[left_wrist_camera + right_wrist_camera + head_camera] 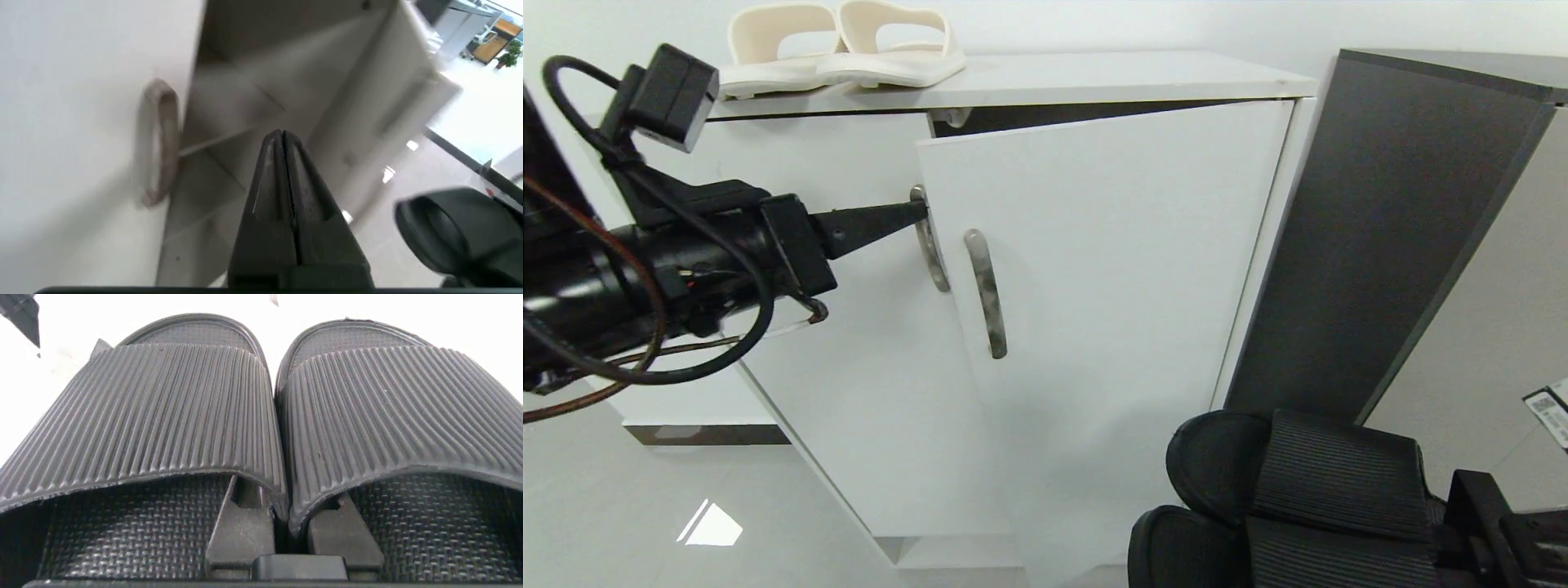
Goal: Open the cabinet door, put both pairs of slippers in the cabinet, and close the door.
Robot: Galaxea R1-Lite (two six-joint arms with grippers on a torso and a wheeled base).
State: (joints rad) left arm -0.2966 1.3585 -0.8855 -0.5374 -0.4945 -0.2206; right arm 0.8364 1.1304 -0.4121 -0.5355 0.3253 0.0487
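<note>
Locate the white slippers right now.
Head view: the white slippers sit side by side on the cabinet top, at its left end, above the left door; the black slippers are lower right in the right gripper.

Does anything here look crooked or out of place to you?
The cabinet's right door hangs ajar, a dark gap showing along its top, with the left hand shut at its edge. A cream pair of slippers sits on the cabinet top instead of inside.
</note>
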